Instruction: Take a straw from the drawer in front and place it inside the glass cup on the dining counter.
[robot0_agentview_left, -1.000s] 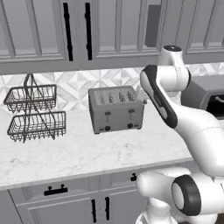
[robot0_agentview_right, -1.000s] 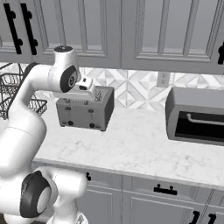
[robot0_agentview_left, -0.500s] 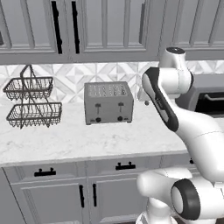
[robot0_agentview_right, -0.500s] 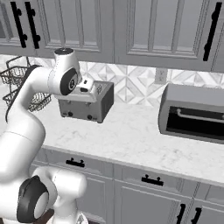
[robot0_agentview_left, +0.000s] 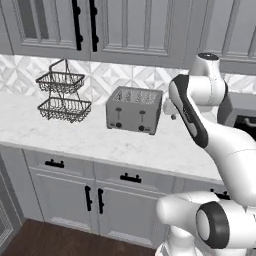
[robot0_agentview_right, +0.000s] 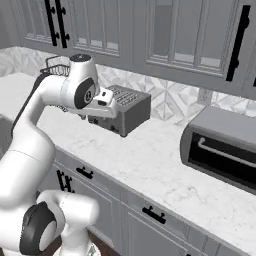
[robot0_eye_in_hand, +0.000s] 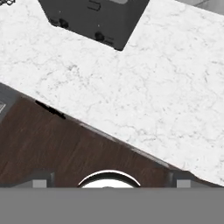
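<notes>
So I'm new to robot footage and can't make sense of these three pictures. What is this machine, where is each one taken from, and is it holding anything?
It is a white robot arm on a driving base in a rendered kitchen. Two pictures come from cameras on the base, behind the arm to its left and right. The third looks along the hand, down at the marble worktop and dark wood floor. On the worktop stand a grey toaster, a two-tier wire basket and a toaster oven. The gripper is open and holds nothing.
</notes>
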